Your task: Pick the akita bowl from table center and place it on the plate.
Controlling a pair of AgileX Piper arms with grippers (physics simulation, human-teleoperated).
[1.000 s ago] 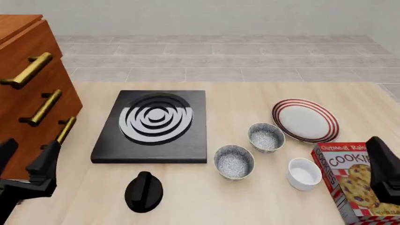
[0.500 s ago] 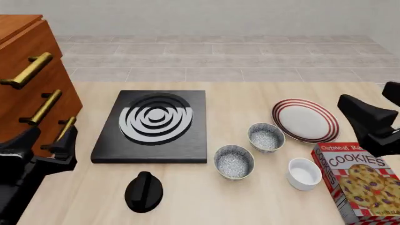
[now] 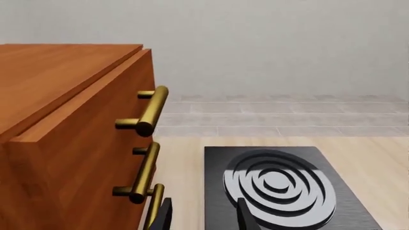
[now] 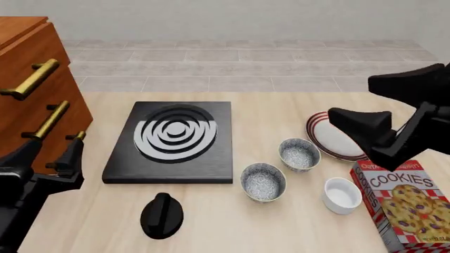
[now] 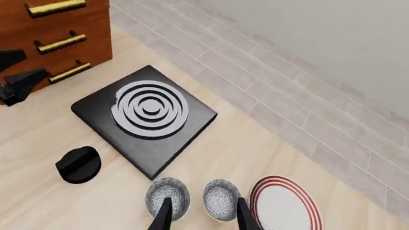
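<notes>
Front view: right claw (image 4: 376, 124), prongs spread and empty, hangs above the red-striped round white plate (image 4: 336, 141). Left claw (image 4: 48, 153) likewise spread near the desk's left edge. Two speckled bluish-grey bowls, (image 4: 263, 182) and (image 4: 299, 154), untouched.

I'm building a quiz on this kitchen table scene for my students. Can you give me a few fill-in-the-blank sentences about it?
1. The plate has dark ____ stripes round its rim.
2. The box at the table's right edge is labelled ____.
3. There are ____ speckled grey bowls: the akita bowl and its look-alike.
4. The stove plate lies between the bowls and the wooden ____.

Missing words: red; cookies; two; cabinet
</notes>
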